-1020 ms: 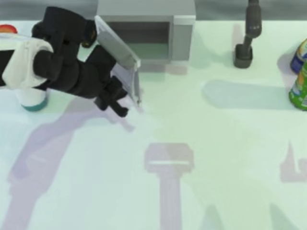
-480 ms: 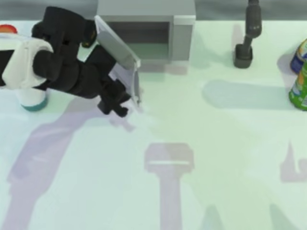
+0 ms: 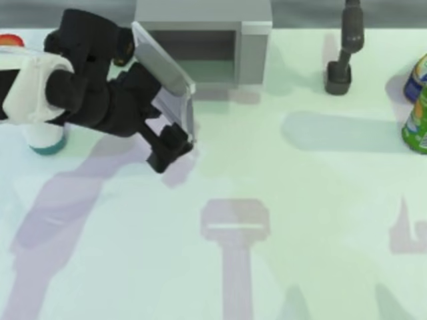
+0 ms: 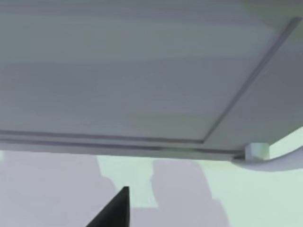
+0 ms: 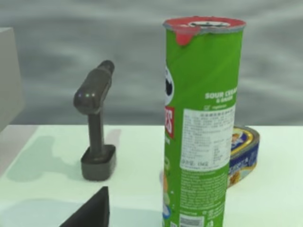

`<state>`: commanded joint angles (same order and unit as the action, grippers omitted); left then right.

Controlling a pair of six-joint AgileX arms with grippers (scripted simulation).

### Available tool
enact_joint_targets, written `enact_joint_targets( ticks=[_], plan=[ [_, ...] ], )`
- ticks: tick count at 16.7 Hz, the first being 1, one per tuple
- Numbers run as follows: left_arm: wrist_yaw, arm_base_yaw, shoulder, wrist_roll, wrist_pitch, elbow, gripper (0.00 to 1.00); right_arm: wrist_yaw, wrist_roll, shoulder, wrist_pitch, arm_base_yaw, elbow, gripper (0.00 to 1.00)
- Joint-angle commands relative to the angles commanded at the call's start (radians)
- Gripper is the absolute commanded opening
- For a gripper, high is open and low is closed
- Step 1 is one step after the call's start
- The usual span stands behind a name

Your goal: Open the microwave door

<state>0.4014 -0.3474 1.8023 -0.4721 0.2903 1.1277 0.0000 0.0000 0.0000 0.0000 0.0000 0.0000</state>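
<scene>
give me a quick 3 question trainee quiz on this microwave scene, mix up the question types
1. True or false: the microwave door is shut flush against the microwave.
2. Multiple choice: which gripper is at the door's free edge? A) left gripper B) right gripper C) neither
3. Fill in: the tall green can stands near the table's ____ edge in the top view.

Key
1. False: it is swung out, and the cavity shows.
2. A
3. right
</scene>
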Motion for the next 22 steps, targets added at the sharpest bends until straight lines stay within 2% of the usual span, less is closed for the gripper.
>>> enact_joint_targets(
  ticks=[7,14,20,22],
  plan=[
    [-0.001,-0.001,-0.003,0.000,0.002,-0.001,1.00,0.000,0.000,0.000,0.000,0.000,0.000,1.00],
    [-0.030,-0.028,-0.218,0.041,0.139,-0.056,1.00,0.000,0.000,0.000,0.000,0.000,0.000,1.00],
    [-0.031,-0.027,-0.238,0.047,0.157,-0.059,1.00,0.000,0.000,0.000,0.000,0.000,0.000,1.00],
    [-0.062,-0.038,-0.217,0.079,0.189,-0.029,1.00,0.000,0.000,0.000,0.000,0.000,0.000,1.00]
  ],
)
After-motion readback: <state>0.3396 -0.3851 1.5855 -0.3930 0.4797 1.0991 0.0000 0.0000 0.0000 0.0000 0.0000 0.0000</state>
